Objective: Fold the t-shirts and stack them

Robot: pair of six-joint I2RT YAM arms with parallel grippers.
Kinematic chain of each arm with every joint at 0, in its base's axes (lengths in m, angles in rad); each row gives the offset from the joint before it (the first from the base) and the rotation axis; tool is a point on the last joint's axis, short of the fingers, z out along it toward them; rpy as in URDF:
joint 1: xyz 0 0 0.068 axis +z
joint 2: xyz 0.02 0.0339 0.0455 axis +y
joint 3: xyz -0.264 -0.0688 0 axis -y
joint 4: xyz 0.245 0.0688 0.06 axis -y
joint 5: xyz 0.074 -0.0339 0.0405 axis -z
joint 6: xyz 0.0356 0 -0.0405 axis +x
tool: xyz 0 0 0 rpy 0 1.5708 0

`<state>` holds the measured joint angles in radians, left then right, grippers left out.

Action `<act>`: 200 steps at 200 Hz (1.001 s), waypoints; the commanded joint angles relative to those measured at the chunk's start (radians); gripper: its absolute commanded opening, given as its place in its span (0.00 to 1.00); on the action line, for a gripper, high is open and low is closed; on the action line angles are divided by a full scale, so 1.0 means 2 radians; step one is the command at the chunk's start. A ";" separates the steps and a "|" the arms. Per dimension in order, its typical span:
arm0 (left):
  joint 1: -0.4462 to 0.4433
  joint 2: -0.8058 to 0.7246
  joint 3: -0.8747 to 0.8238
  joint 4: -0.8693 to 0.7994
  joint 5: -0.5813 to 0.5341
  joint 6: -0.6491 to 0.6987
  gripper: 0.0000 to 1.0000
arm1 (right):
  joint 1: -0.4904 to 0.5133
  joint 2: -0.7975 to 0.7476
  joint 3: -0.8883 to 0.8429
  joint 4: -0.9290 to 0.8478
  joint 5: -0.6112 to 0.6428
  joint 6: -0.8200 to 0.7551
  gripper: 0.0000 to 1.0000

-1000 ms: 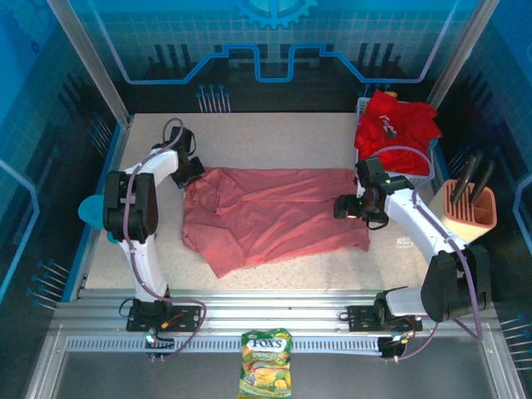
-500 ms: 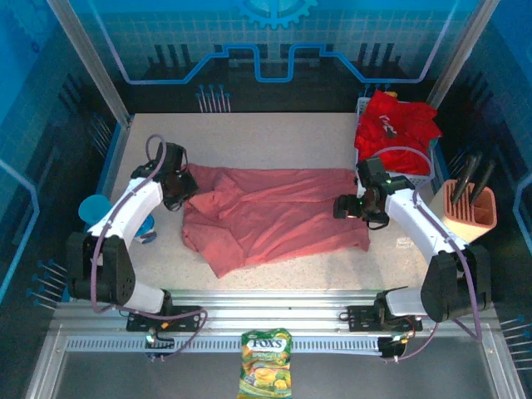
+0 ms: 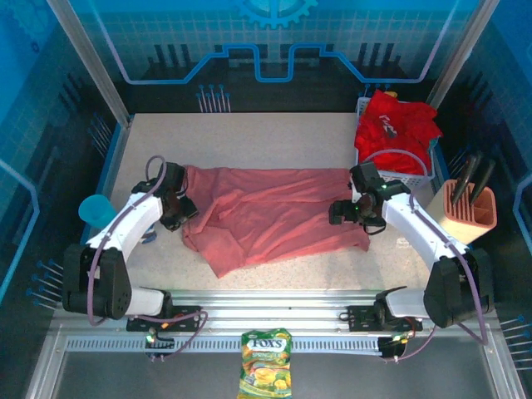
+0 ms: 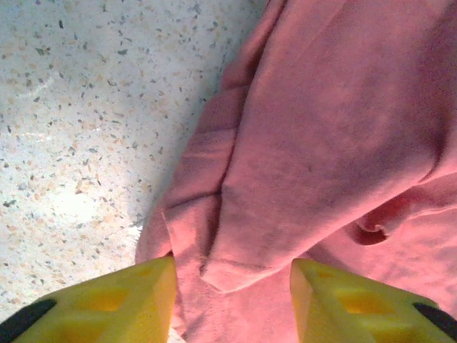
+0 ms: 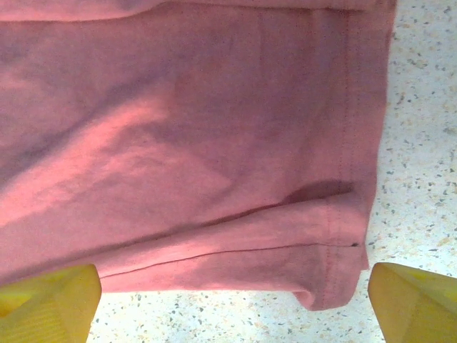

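Top external view: a speckled table (image 3: pixel 266 137), with two arms reaching in from its near edge.
Salmon-pink t-shirt (image 3: pixel 274 212): spread out but rumpled across the middle of the table, most bunched toward the left edge.
Red t-shirts (image 3: pixel 395 125): heaped in a white mesh basket (image 3: pixel 422 176) at the far right corner. One shows a small white print.
Left gripper (image 3: pixel 177 218): at the pink shirt's left side. In the left wrist view its yellow fingers (image 4: pixel 136 293) stand apart on either side of a folded edge, clamping nothing.
Right gripper (image 3: pixel 339 212): at the shirt's right side. In the right wrist view its fingers (image 5: pixel 50 300) are spread wide over the hemmed corner, with the cloth between them, unpinched.
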<state>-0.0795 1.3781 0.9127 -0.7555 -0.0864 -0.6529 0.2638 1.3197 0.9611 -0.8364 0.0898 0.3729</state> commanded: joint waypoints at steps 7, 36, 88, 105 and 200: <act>0.004 0.010 -0.022 -0.009 -0.029 0.008 0.48 | 0.008 -0.026 -0.012 -0.006 0.002 0.002 0.97; 0.015 0.024 -0.034 0.027 -0.035 0.003 0.34 | 0.008 -0.032 -0.016 0.004 -0.008 0.002 0.97; 0.026 0.054 -0.032 0.055 -0.024 0.002 0.19 | 0.008 -0.031 -0.010 -0.004 0.000 -0.005 0.97; 0.027 0.053 -0.041 0.062 -0.018 -0.001 0.20 | 0.008 -0.032 -0.013 -0.003 -0.001 -0.005 0.97; 0.026 0.015 -0.089 0.088 0.004 -0.017 0.24 | 0.008 -0.024 -0.007 -0.005 -0.010 -0.004 0.97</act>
<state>-0.0326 1.4448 0.7574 -0.5919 -0.0982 -0.6605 0.2695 1.2678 0.9356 -0.8364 0.0853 0.3725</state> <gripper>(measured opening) 0.273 0.968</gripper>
